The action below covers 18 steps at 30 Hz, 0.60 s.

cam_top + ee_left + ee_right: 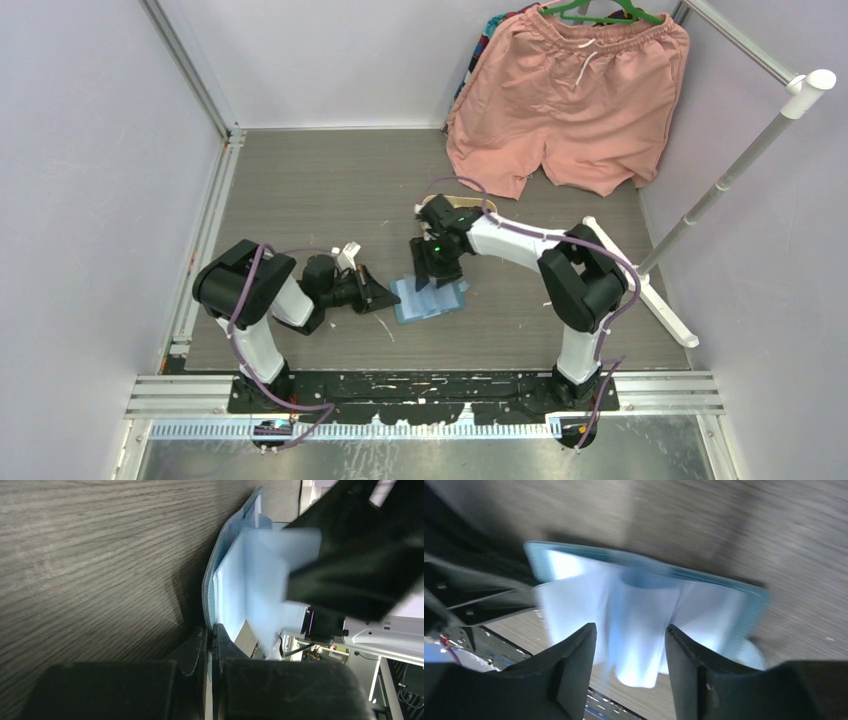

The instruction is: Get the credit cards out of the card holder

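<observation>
The card holder lies open on the table, teal outside and light blue inside. My left gripper is shut on its left edge; in the left wrist view the jaws pinch the teal cover. My right gripper hovers open just above the holder. In the right wrist view its open gripper straddles a raised light-blue inner leaf without closing on it; the image is blurred. No credit card shows plainly; they are hidden among the leaves or out of view.
A tan tray peeks out behind the right wrist. Pink shorts hang at the back right. A white rod stand leans along the right side, its foot near the right arm.
</observation>
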Available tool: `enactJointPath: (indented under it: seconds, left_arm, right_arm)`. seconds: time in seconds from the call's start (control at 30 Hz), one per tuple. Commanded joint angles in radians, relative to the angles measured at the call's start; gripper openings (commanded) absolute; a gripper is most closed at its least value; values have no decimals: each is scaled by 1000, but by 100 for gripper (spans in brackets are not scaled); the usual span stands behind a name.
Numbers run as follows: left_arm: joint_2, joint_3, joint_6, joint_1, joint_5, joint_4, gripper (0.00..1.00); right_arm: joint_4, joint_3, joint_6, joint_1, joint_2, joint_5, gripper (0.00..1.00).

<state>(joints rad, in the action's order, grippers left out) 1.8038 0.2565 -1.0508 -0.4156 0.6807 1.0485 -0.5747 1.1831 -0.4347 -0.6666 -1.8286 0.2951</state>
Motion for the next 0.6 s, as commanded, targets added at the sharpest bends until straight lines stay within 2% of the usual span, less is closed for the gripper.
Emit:
enactJointPath:
  seconds: [0.0, 0.13, 0.3, 0.37, 0.43, 0.57]
  left_arm:
    - [-28, 6, 69, 5, -37, -76, 0]
    - [-38, 6, 78, 5, -38, -91, 0]
    - [-52, 4, 85, 5, -43, -104, 0]
    - [-58, 6, 90, 5, -43, -114, 0]
    - [-64, 12, 96, 4, -44, -128, 0]
    - [-77, 23, 114, 4, -46, -167, 0]
  right_arm:
    - [-25, 152, -73, -138, 8, -203, 60]
    - [-97, 225, -107, -195, -13, -480, 64]
    - [-100, 187, -142, -200, 115, -715, 72]
    - [-68, 164, -125, -199, 169, -722, 75]
    - [-52, 173, -112, -200, 174, -660, 76]
    - [-86, 244, -102, -240, 59, -575, 76]
